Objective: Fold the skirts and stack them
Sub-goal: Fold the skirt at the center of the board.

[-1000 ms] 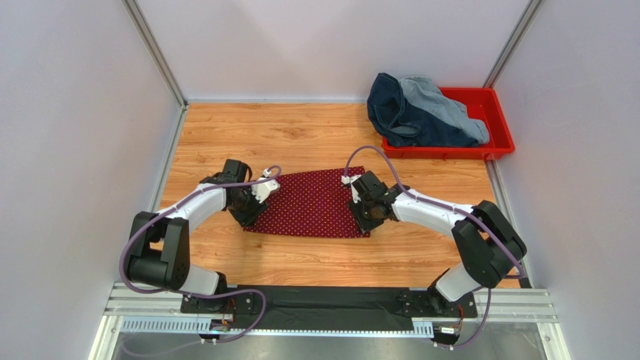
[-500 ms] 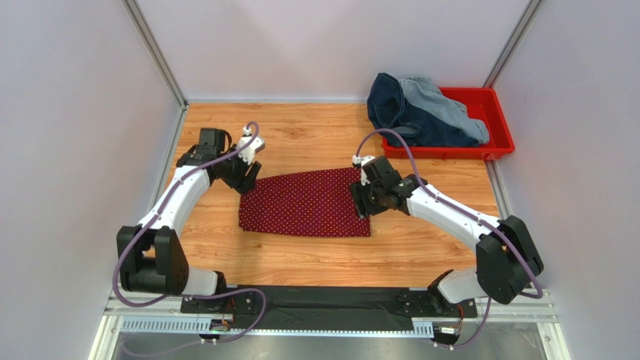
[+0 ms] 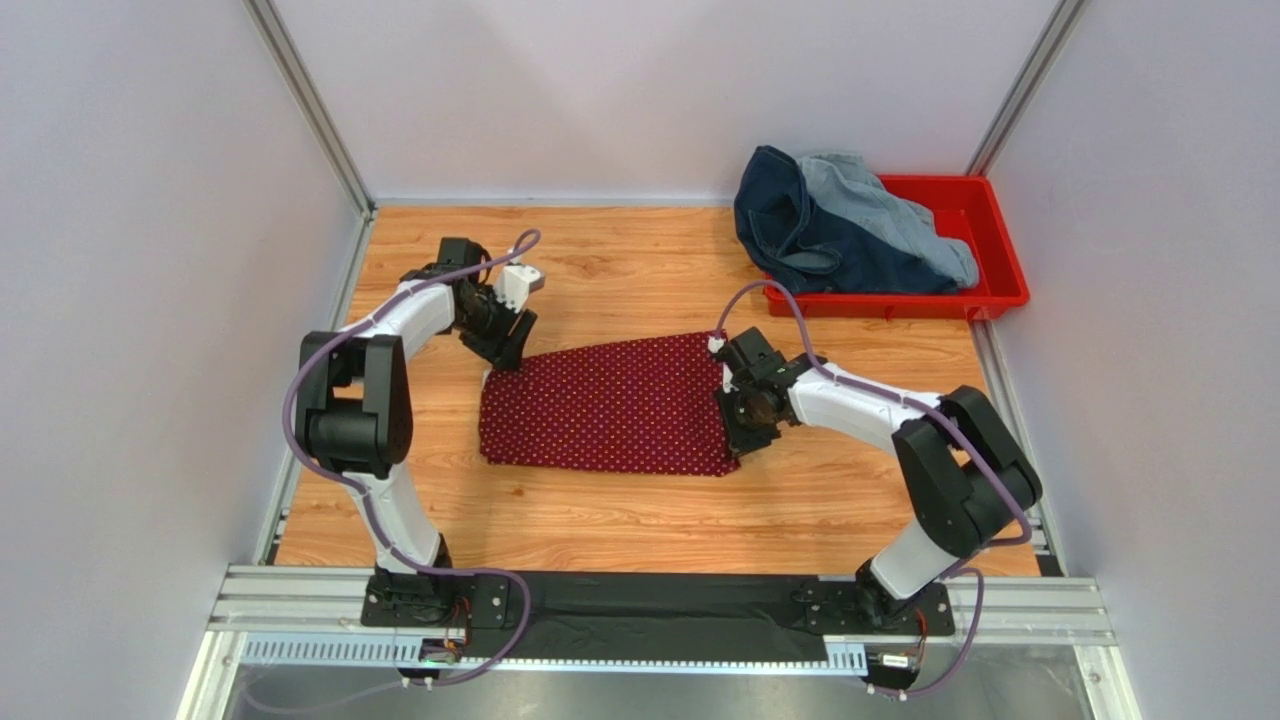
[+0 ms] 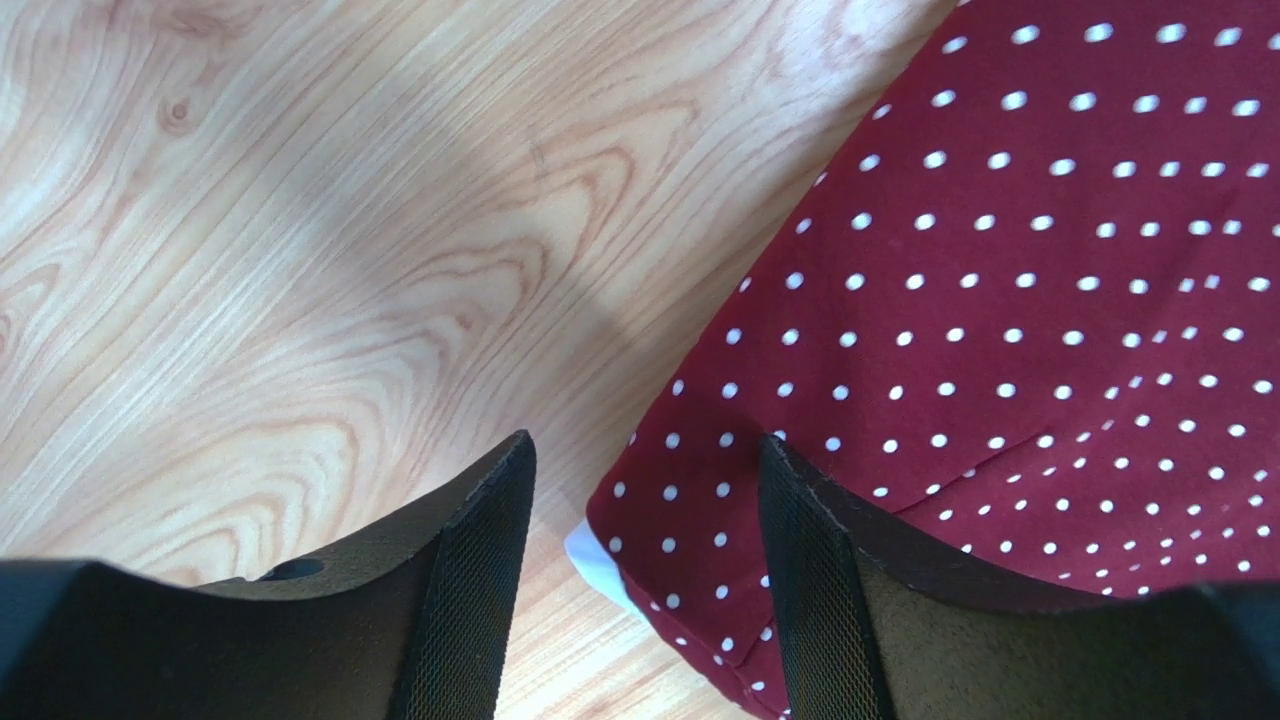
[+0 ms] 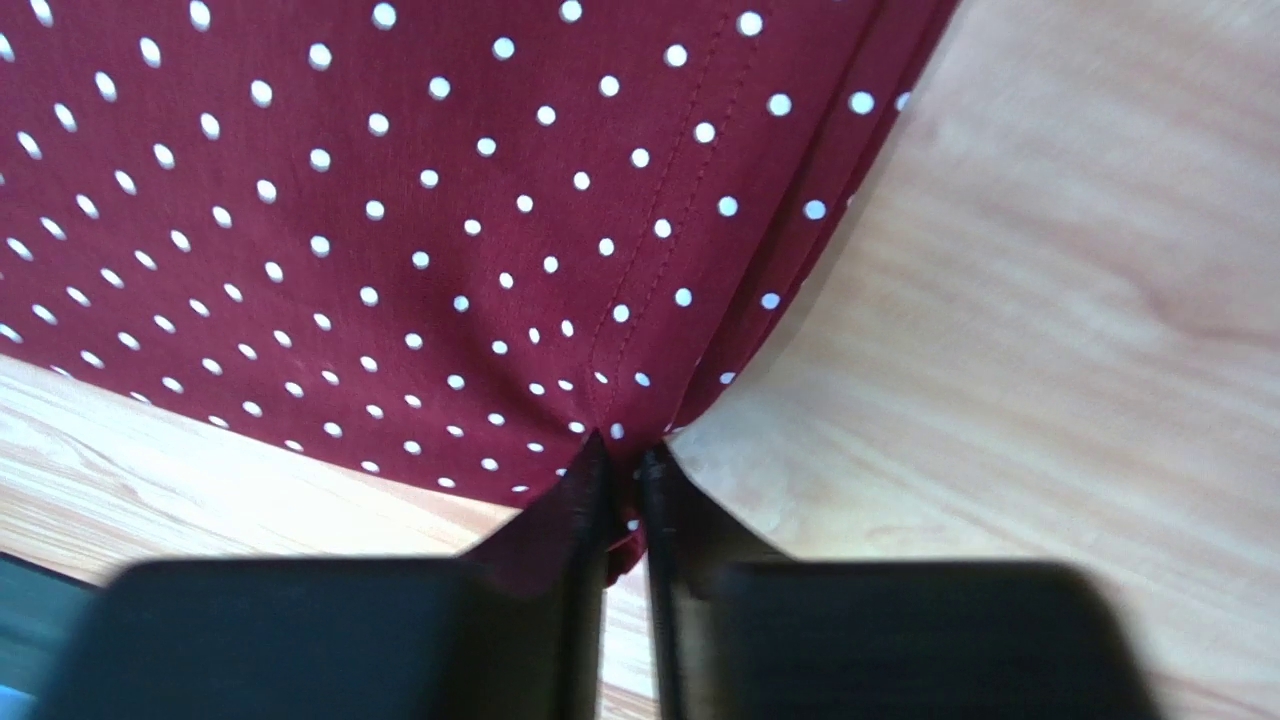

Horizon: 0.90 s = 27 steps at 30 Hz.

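The dark red skirt with white dots [image 3: 609, 408] lies flat in the middle of the table. My left gripper [image 3: 502, 348] is open at its far left corner. In the left wrist view the left gripper [image 4: 643, 443] straddles that corner of the red skirt [image 4: 1022, 270], where a white tag [image 4: 589, 552] peeks out. My right gripper [image 3: 744, 420] is shut on the skirt's right edge. The right wrist view shows the right gripper [image 5: 624, 447] pinching the red skirt [image 5: 421, 195]. The dark navy skirt [image 3: 796, 225] and the light blue-grey skirt [image 3: 887, 210] lie heaped at the back right.
A red plastic tray [image 3: 992, 263] holds the two denim skirts at the back right corner, with the navy one hanging over its left rim. Grey walls close the table on three sides. Bare wooden tabletop [image 3: 631, 270] lies between the red skirt and the back wall.
My left gripper left the skirt's left edge, swung back and out, and now sits at the far left corner. My right gripper stayed at the right edge. The skirt's left side lies straighter.
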### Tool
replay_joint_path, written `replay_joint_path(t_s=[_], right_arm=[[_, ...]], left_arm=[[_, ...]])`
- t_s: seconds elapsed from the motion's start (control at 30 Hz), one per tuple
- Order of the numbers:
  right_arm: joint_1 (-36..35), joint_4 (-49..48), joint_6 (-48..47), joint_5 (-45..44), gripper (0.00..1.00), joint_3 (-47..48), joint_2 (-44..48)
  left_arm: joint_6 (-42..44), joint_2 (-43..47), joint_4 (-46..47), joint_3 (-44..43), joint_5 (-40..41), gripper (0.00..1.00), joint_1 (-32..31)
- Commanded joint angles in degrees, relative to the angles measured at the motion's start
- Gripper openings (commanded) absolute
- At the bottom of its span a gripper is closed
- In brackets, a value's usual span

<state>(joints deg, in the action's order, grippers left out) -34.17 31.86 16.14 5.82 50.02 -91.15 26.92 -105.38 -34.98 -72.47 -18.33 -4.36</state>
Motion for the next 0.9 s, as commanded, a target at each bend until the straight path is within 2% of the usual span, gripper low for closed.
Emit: replay_joint_path(t_s=[0.0, 0.07, 0.17, 0.27, 0.3, 0.4, 0.43, 0.53, 0.57, 0.6, 0.7, 0.8, 0.87], right_arm=[[3.0, -3.8, -1.0, 0.6, 0.08, 2.8, -2.8], [5.2, -3.6, -3.4, 0.3, 0.0, 5.7, -5.4], [8.2, -3.8, -5.9, -1.3, 0.0, 9.8, -8.7], [9.9, -3.0, -10.4, -5.0, 0.0, 20.3, -15.4], [9.9, -2.2, -13.0, -5.8, 0.0, 27.3, -19.1], [9.8, 1.0, -15.4, -9.4, 0.01, 39.2, -26.8], [9.8, 1.7, -15.9, -10.6, 0.03, 46.5, -28.4], [9.8, 2.9, -20.3, -12.5, 0.26, 56.8, -33.8], [9.7, 4.3, -20.7, -13.5, 0.37, 59.4, -34.6], [9.3, 7.1, -21.1, -14.3, 0.39, 61.1, -34.9], [6.9, 4.4, -22.7, -15.5, 0.43, 57.3, -29.3], [1.7, -4.9, -25.9, -12.7, 0.44, 41.0, -16.6], [-1.9, -14.0, -30.1, -4.4, 0.45, 27.1, -7.2]], left_arm=[[-0.1, 2.7, -0.2, -0.6, -2.2, 0.63, 0.6], [0.2, 4.2, -0.3, 0.8, -2.9, 0.63, 1.2], [0.9, 8.0, -1.1, 2.9, -3.8, 0.64, 2.0], [3.1, 11.8, -2.8, 5.4, -3.6, 0.65, 2.2], [3.5, 13.7, -3.2, 6.1, -3.1, 0.65, 2.2], [5.5, 17.3, -4.2, 9.3, -2.4, 0.65, 2.2], [6.7, 18.2, -4.3, 11.0, -2.2, 0.65, 2.3], [8.1, 20.5, -4.2, 13.1, -1.6, 0.66, 2.3], [8.1, 20.7, -4.3, 13.4, -1.4, 0.66, 2.4], [8.1, 20.7, -4.4, 13.7, -1.5, 0.66, 2.4], [8.6, 19.8, -4.0, 14.2, -2.2, 0.65, 2.6], [10.3, 18.8, -2.8, 15.0, -4.0, 0.64, 3.3], [13.3, 19.2, -1.5, 15.9, -5.2, 0.64, 3.7]])
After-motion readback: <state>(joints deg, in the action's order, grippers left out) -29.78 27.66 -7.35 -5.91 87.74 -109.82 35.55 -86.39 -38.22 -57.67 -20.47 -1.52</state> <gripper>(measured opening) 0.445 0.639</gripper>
